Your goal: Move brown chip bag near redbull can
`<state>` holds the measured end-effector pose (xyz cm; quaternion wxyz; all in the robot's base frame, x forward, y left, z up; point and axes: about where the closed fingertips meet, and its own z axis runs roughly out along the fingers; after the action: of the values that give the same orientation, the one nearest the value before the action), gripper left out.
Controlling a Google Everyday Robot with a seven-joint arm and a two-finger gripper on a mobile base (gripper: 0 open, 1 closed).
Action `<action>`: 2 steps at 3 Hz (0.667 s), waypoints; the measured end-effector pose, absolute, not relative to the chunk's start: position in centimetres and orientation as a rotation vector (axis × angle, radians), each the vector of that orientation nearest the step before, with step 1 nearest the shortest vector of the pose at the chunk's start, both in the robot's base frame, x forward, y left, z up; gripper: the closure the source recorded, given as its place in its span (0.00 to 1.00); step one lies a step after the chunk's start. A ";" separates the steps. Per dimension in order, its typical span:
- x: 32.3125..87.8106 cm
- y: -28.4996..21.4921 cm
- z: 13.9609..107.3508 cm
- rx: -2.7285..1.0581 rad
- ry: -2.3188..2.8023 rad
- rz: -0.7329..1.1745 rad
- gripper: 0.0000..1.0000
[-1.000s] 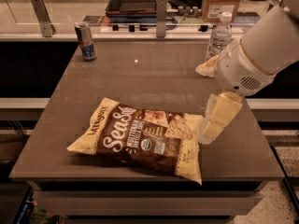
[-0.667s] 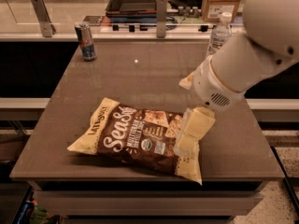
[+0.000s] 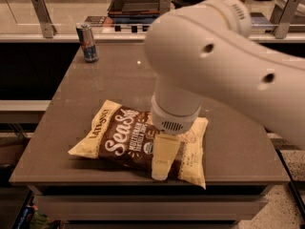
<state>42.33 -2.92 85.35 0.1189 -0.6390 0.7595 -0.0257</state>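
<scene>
Fingers (image 3: 166,154) of the gripper (image 3: 160,173) point down onto the right part of the brown chip bag (image 3: 121,140). We see only 1 pale finger, its tip by the bag's near edge, and we cannot tell whether they are released or clenched. The bag lies flat on the surface (image 3: 71,104), close to its front edge. Well beyond the bag, to its far left, the redbull can (image 3: 87,43) stands upright. Above the bag looms the white arm (image 3: 214,66).
</scene>
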 end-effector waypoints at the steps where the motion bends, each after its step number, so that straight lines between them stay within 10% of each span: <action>1: 41.9 -1.7 82.7 -1.888 2.338 -0.193 0.00; 2: 41.9 -1.7 82.8 -1.791 2.407 -0.193 0.19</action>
<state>41.94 -1.69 82.79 0.0676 -0.5944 0.7988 -0.0641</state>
